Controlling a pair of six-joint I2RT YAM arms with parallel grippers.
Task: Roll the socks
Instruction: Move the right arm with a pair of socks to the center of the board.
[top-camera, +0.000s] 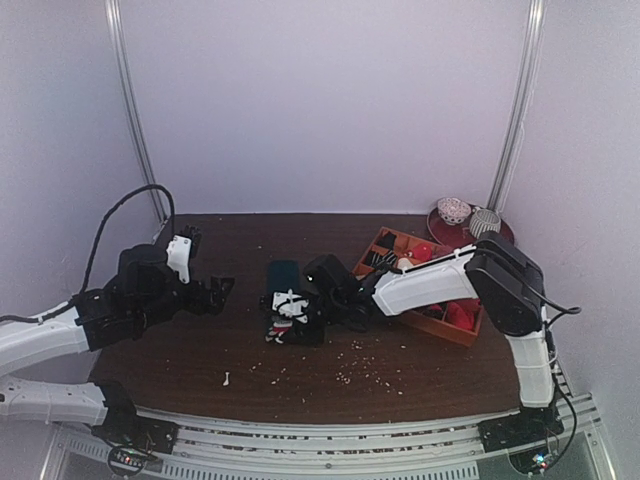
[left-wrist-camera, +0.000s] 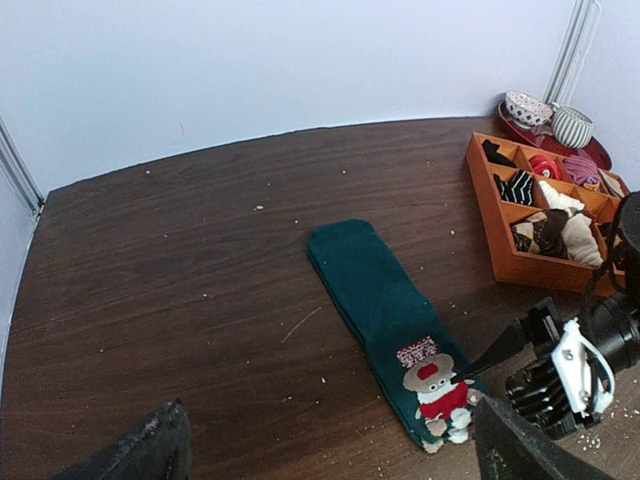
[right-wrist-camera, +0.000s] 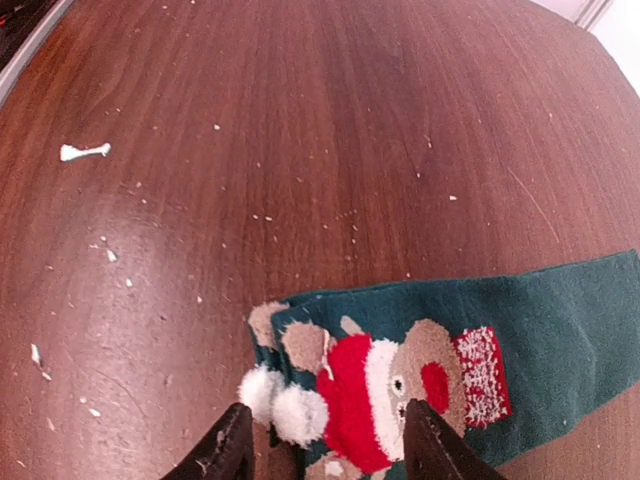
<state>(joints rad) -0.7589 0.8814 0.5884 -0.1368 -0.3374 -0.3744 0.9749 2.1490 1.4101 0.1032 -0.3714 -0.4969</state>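
The socks (top-camera: 285, 280) are dark teal and lie flat and stacked on the brown table. Their end with the red, white and brown cartoon figure (top-camera: 288, 308) points toward the near edge. In the left wrist view the socks (left-wrist-camera: 375, 290) run diagonally, with the figure (left-wrist-camera: 436, 385) at lower right. My right gripper (top-camera: 312, 300) is open and low over the figure end. In the right wrist view its fingertips (right-wrist-camera: 225, 455) straddle the figure (right-wrist-camera: 385, 390) and the white pompoms. My left gripper (top-camera: 207, 265) is open and empty, hovering left of the socks, its fingers (left-wrist-camera: 140, 455) wide apart.
An orange compartment tray (top-camera: 440, 328) with rolled socks sits at the right and also shows in the left wrist view (left-wrist-camera: 500, 245). Two bowls (top-camera: 470, 216) on a red plate stand behind it. Crumbs and a white scrap (top-camera: 226, 379) litter the near table.
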